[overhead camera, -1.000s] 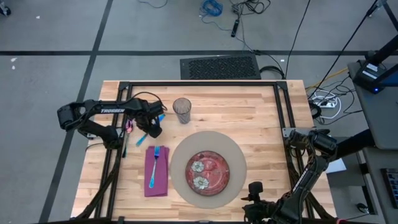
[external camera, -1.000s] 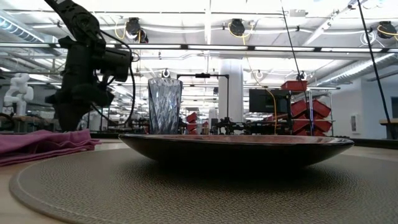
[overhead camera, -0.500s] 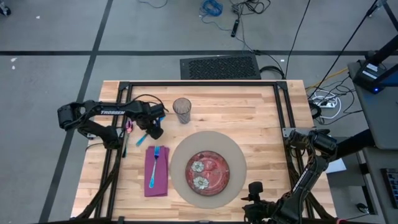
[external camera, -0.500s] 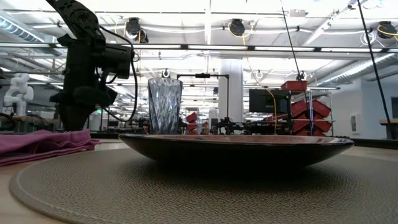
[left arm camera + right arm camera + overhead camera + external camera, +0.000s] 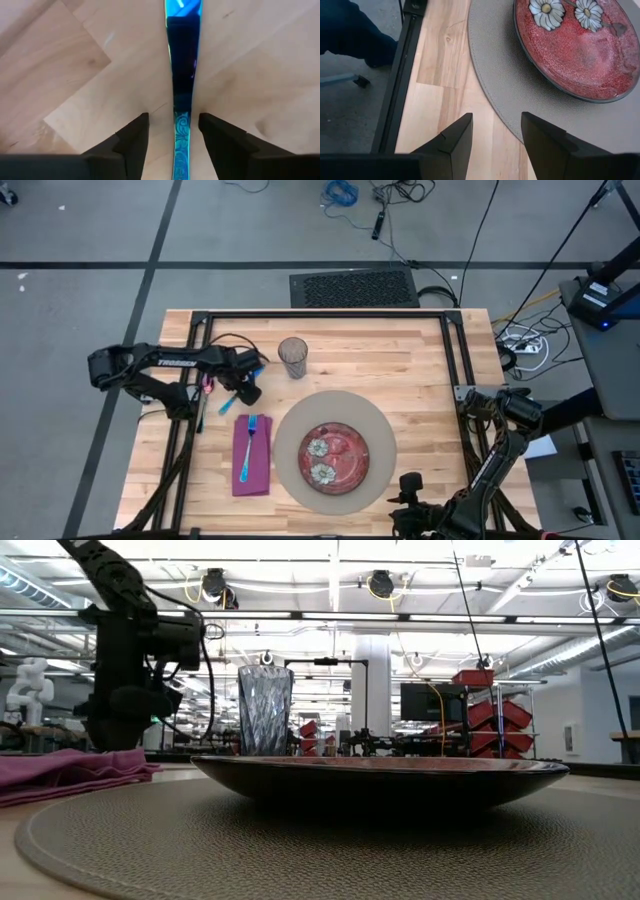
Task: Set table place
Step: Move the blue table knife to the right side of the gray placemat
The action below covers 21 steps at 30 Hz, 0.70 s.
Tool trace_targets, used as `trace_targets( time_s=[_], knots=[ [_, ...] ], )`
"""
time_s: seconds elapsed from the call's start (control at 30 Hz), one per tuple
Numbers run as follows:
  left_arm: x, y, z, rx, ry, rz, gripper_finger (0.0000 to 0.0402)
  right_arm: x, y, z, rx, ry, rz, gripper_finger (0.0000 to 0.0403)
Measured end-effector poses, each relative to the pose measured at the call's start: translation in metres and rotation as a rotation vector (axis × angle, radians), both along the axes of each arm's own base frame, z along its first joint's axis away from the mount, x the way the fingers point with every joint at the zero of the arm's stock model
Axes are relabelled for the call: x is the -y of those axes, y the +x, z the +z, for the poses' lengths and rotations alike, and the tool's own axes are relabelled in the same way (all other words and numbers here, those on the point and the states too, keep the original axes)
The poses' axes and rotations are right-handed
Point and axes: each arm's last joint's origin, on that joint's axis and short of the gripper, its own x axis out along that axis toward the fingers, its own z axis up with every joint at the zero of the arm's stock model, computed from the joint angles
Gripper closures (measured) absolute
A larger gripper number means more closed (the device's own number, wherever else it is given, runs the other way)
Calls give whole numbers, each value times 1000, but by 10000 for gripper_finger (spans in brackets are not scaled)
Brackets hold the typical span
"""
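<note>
**Big things first, then the little slippery ones**

The table [image 5: 410,370] is a wide sheet of pale wood. It is hard and flat, so thin things lie tight against it.

The round mat [image 5: 290,425] lies near the front of the table. It looks bendy and rough, so things on it should not slide.

The red plate [image 5: 334,455] sits in the middle of the mat. It looks heavy and could break. The best place to take it is by the rim.

The purple napkin [image 5: 252,470] lies just beside the mat. It is soft and floppy. A blue fork [image 5: 249,442] rests on top of it.

The glass [image 5: 292,357] stands upright behind the mat. It is smooth, slippery and easy to smash, so a gentle hold around its sides is best.

A blue utensil [image 5: 182,75] lies flat on the wood. It looks light, stiff and shiny. The left gripper [image 5: 172,131] is right over it with its fingers apart, one on each side of the thin handle. They are not squeezing it. The handle is the good spot to pinch.

A pink utensil [image 5: 207,384] lies close by, partly hidden by the arm.

The right gripper [image 5: 496,131] waits at the front edge with fingers apart, holding nothing.
</note>
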Motion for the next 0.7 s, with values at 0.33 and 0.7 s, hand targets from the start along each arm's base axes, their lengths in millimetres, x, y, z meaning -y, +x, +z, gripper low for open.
trace_targets(
  time_s=[0.33, 0.7],
  knots=[
    [1, -2, -4, 38, -60, -21, 375, 0, 0, 0, 3, 1, 1, 248],
    [2, 5, 4, 39, -43, -61, 399, 0, 0, 0, 3, -1, 5, 248]
  ],
)
